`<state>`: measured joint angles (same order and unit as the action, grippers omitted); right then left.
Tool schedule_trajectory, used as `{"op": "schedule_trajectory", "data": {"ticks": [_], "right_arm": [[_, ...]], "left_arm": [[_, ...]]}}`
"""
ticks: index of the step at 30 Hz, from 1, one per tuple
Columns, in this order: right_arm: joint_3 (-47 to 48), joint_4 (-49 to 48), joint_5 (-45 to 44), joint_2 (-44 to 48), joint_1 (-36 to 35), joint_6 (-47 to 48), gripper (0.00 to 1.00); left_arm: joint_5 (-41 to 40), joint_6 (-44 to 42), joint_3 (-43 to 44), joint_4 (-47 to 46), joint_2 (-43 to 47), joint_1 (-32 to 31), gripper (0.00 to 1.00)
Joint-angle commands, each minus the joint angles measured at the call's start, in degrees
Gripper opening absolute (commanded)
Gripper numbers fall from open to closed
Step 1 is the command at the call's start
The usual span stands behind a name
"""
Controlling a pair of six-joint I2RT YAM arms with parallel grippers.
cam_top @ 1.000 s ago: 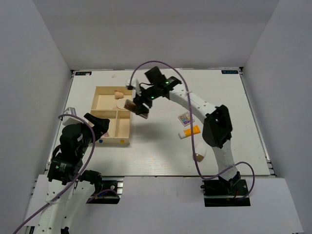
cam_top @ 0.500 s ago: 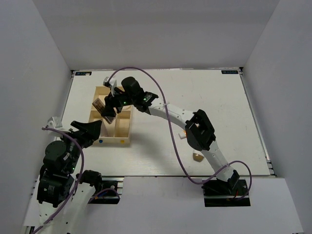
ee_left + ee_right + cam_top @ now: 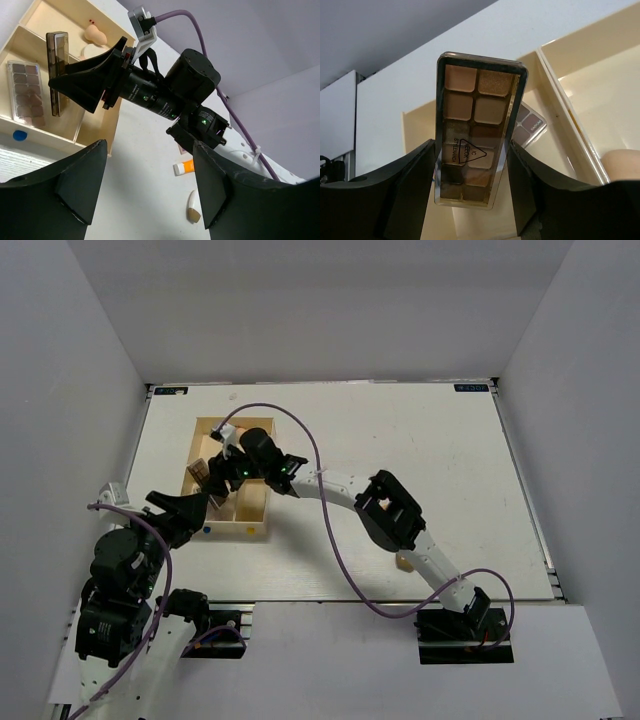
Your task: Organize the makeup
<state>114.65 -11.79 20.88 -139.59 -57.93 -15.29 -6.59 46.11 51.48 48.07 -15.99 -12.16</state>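
White counter [image 3: 450, 460] fills the floor of a pale, plain-walled enclosure. A wooden divided box [image 3: 235, 530] sits toward the upper left of the overhead frame, with a small blue dot [image 3: 20, 135] on its front wall.

Two brown palettes are in view. One brown eyeshadow palette [image 3: 479, 115] is pinched by its long edges in the right claw [image 3: 472, 150], whose jaws are set apart by the palette's width and press on either side. It stands on end over the box's near left compartment. Whether its lower end touches the box floor I cannot tell. The second brown palette [image 3: 25, 92] lies flat in that same compartment, just beside the upright one.

One peach egg-shaped sponge [image 3: 95, 35] rests in the box's far compartment, with one pale round puff [image 3: 86, 51] touching or just beside it. Out on the counter, well apart from the box, lie one orange white-capped tube [image 3: 182, 166] and one white-tan egg shape [image 3: 194, 212]. The egg shape is near the tube, lower in the left wrist frame.

The left claw [image 3: 150, 145] is spread wide and holds nothing. It hangs near the box's lower left corner in the overhead frame and touches neither the box nor any makeup. The right arm stretches across the counter from the lower right to the box.
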Motion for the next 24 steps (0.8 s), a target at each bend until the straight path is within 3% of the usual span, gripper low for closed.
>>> {"op": "schedule_trajectory", "data": {"ticks": [1, 5, 9, 14, 16, 17, 18, 20, 24], "right_arm": [[-0.9, -4.1, 0.4, 3.2, 0.9, 2.6, 0.64], [-2.6, -4.8, 3.4, 6.4, 1.6, 3.7, 0.75], [-1.8, -4.1, 5.0, 7.5, 1.9, 4.6, 0.79], [-1.3, -1.7, 5.5, 11.2, 3.8, 5.5, 0.74], [-1.7, 1.0, 4.5, 13.4, 6.1, 8.7, 0.61], [-3.2, 1.7, 3.0, 15.9, 6.9, 9.2, 0.48], [-3.9, 2.7, 1.9, 17.0, 7.9, 9.7, 0.2], [-4.5, 9.2, 0.0, 19.1, 12.0, 10.4, 0.0], [-12.1, 18.9, -3.6, 24.7, 19.3, 14.3, 0.0]], "left_arm": [[1.9, 0.7, 0.3, -0.1, -2.3, 0.3, 0.8], [4.7, 0.5, 0.1, -1.9, -5.7, 0.3, 0.8], [5.8, 0.0, 0.5, -3.1, -7.3, 0.3, 0.81], [9.3, -0.3, 0.6, -6.1, -9.1, 0.3, 0.79], [11.6, -0.5, 0.2, -8.5, -12.1, 0.3, 0.75], [14.6, -0.5, -0.2, -9.8, -13.4, 0.3, 0.73], [16.2, -0.6, -0.8, -11.2, -16.1, 0.3, 0.7], [20.8, -0.2, -2.6, -15.9, -18.9, 0.3, 0.61], [25.3, -0.1, -2.7, -22.5, -28.1, -1.1, 0.46]]}}
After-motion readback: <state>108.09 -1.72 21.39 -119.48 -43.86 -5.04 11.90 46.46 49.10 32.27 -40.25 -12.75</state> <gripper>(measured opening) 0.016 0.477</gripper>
